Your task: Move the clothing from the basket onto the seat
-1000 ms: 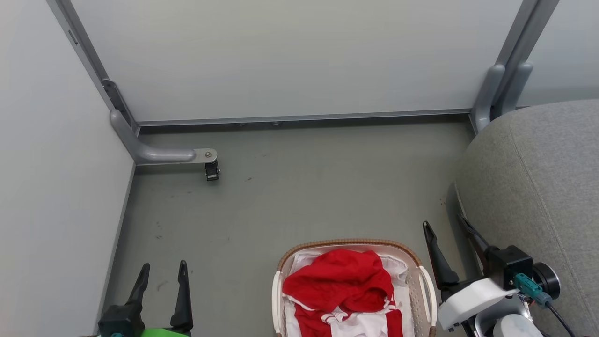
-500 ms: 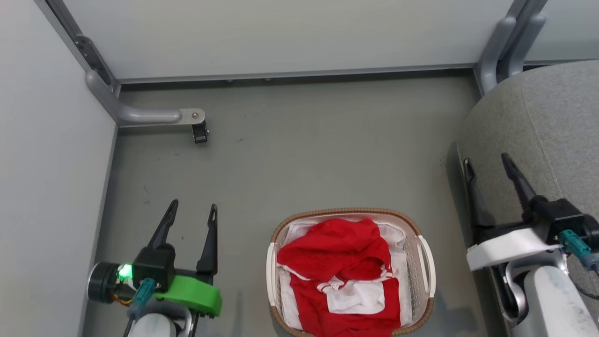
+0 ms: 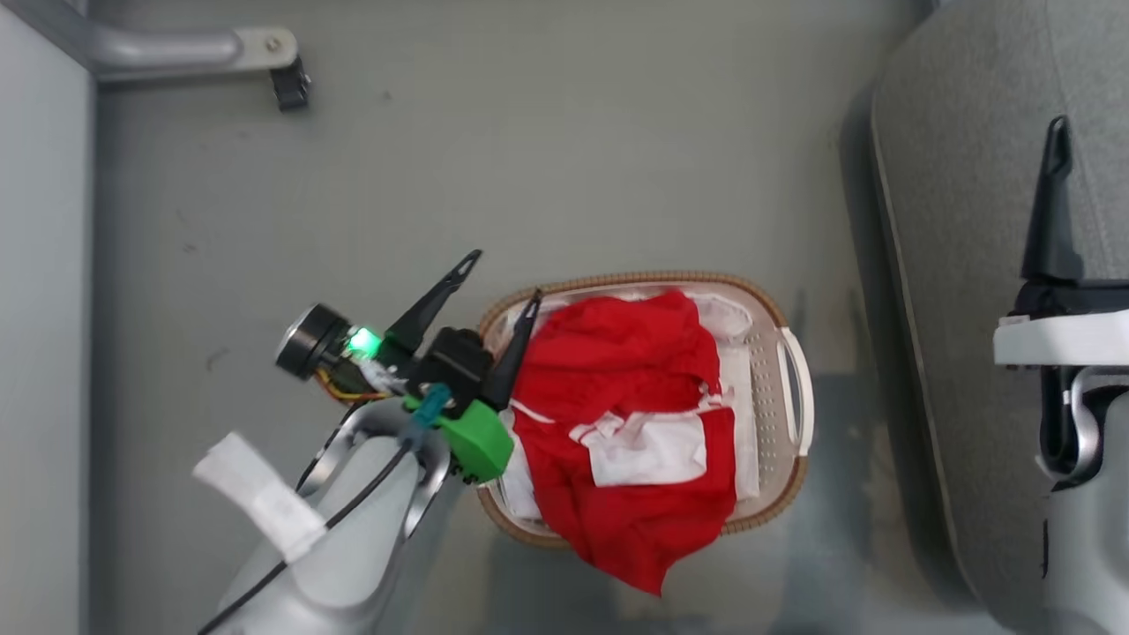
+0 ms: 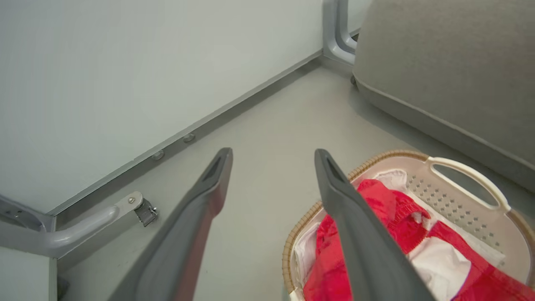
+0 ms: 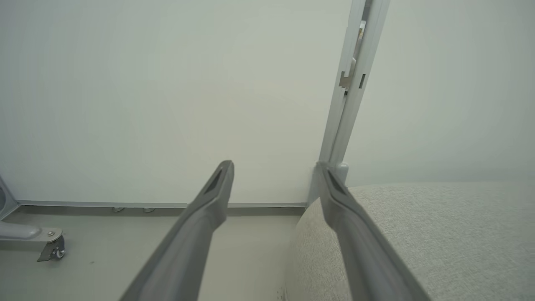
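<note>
The left gripper (image 3: 504, 275), fingers spread, has come up to the basket (image 3: 617, 282) rim by the clothing (image 3: 617, 353); the right gripper (image 5: 274, 166) is spread too.

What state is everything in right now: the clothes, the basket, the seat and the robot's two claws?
Basket: upright on the floor, full.
Clothing: heaped in the basket, one red edge hanging over its rim.
Seat: bare where it shows.
Left gripper: open, empty, one finger above the basket's rim.
Right gripper: open, empty, by the seat's edge.
</note>
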